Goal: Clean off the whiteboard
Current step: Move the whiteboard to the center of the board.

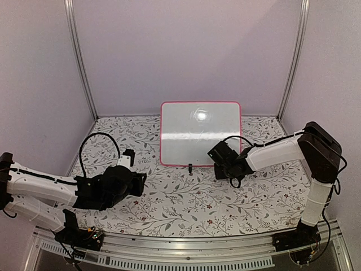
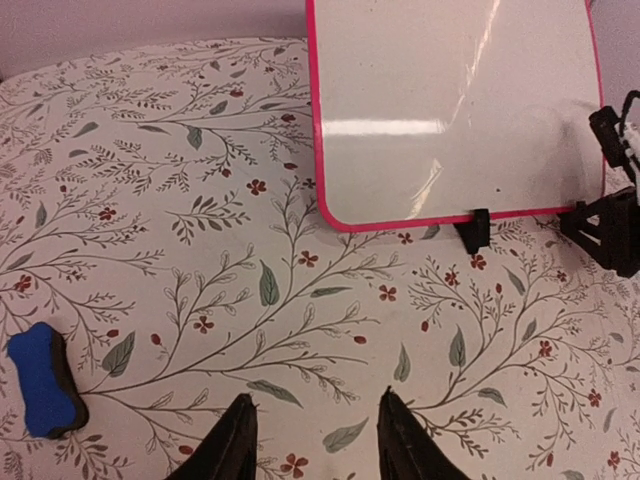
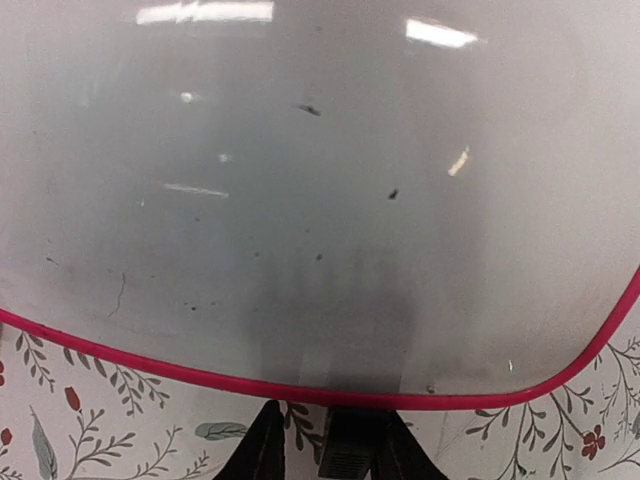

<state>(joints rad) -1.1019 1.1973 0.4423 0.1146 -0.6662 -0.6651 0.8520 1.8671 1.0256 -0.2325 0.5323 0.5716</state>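
The whiteboard [image 1: 200,132] stands tilted at the back middle of the table, with a pink-red frame and a glossy face. I see no red writing on it, only small dark specks [image 3: 310,110]. It also shows in the left wrist view [image 2: 450,110]. My right gripper [image 1: 216,160] is at the board's lower right edge. In the right wrist view it [image 3: 330,452] is partly open, with one black board foot [image 3: 350,455] between the fingers. My left gripper [image 1: 141,179] is open and empty over the tablecloth [image 2: 315,430]. The blue eraser [image 2: 40,380] lies to its left.
The floral tablecloth [image 1: 186,203] covers the table. The board's other black foot [image 1: 190,167] rests on the cloth. Pale walls and two metal posts [image 1: 82,62] close off the back. My right gripper shows at the right edge of the left wrist view [image 2: 610,235].
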